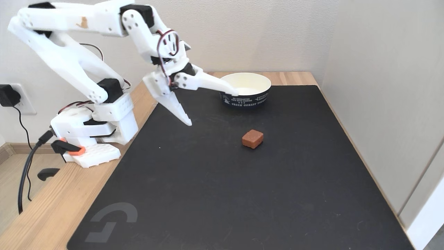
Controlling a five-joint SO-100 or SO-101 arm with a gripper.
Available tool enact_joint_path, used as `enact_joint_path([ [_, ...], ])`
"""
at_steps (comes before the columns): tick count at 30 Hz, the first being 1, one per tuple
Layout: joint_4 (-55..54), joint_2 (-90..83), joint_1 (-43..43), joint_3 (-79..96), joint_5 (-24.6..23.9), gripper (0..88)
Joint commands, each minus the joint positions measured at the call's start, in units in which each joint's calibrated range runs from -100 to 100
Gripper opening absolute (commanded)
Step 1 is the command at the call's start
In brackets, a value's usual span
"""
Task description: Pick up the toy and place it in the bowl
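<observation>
Desk mat (222,194): a flat, matte black sheet filled most of the frame, a grey logo at its lower left, and wide bare room all around the block.
Table (45,211): pale wood grain showed along the mat's left and top edges.
Arm (69,59): glossy white plastic, upper left.
Gripper (213,108): empty, its tapered fingers spread wide, above the mat.
Bowl (258,99): round paper, cream inside, navy printed wall, top centre.
Toy (252,138): a small caramel-brown rounded block, lying on the mat below the bowl, apart from it.
</observation>
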Motion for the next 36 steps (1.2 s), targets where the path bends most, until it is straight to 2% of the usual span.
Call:
enact_joint_path([
  [1, 0.8, 20.8, -4.7, -22.5, 3.1, 52.8],
  [5, 6.0, 36.9, -8.7, -42.3, 7.4, 52.8],
  [7, 12.3, 45.3, -9.1, -52.5, 10.0, 52.8],
  [13, 19.5, 56.1, -8.3, -67.4, 16.1, 52.8],
  [19, 22.8, 58.0, -3.9, -71.3, 22.8, 53.1],
  [25, 20.8, 58.2, 0.6, -67.6, 24.7, 53.0],
  [29, 15.0, 61.1, 0.6, -65.3, 24.9, 52.7],
  [36, 12.4, 69.6, -1.6, -65.4, 24.9, 52.7],
])
